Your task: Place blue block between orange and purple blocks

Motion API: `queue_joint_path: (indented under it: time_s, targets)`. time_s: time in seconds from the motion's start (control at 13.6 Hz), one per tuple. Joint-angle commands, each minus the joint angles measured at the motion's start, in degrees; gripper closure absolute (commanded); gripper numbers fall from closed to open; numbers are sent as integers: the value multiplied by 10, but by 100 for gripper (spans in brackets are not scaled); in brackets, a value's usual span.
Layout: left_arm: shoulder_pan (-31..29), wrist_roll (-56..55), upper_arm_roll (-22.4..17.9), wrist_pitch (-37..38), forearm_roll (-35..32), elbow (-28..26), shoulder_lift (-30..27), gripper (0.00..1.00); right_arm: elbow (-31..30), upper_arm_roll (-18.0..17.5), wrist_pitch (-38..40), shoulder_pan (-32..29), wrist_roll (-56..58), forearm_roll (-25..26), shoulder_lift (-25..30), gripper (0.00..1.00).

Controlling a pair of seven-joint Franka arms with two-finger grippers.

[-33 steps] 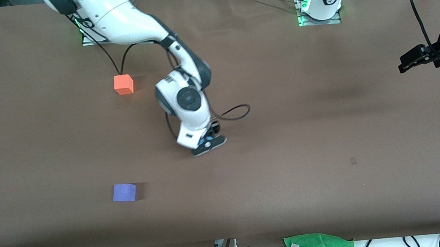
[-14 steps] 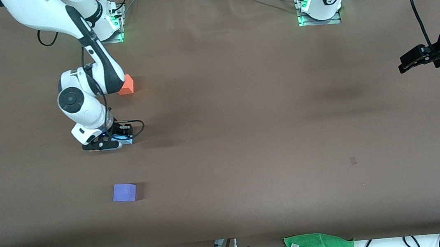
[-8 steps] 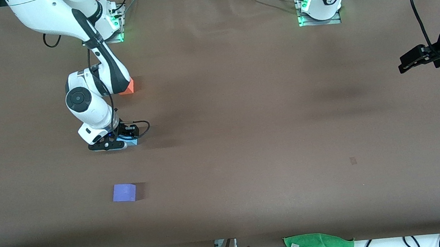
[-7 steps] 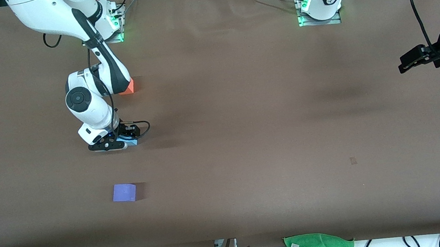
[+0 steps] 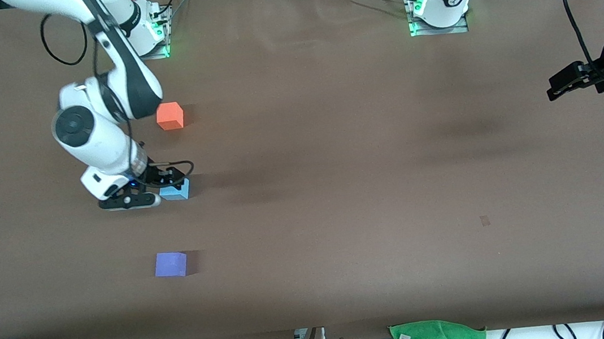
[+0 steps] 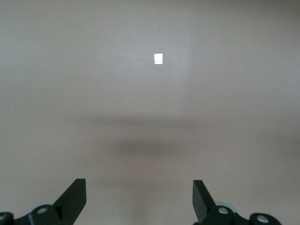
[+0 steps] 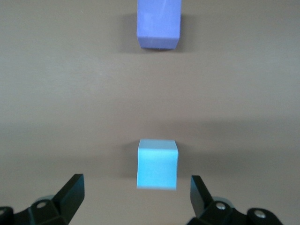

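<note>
Sky-blue and matte, the blue block (image 5: 176,190) sits on the brown surface (image 5: 335,160), between the orange block (image 5: 170,116), which lies farther from the front camera, and the purple block (image 5: 170,264), which lies nearer. The right claw (image 5: 137,198) is moving away, well above the blue one, fingers (image 7: 70,194) spread wide and clear of it. The left claw (image 6: 139,201) waits over bare surface at the left arm's end, fingers apart and holding nothing.
</note>
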State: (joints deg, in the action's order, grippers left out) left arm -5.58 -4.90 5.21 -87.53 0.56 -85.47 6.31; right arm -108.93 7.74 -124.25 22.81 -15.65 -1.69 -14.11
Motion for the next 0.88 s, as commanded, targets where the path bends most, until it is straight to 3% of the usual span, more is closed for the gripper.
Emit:
queue_joint_path:
  time_s: [0.0,0.22,0.44,0.81]
  targets:
    - [2,10,-1,7,9,16,7,0,111,11,174,-1,14,-6,28,0]
    - [3,10,0,7,5,16,7,0,168,24,283,-4,20,-8,70,0]
    - [3,10,0,7,5,16,7,0,162,2,322,-43,55,-6,120,0]
    - [1,10,0,7,8,16,7,0,185,-4,331,-55,85,-1,115,0]
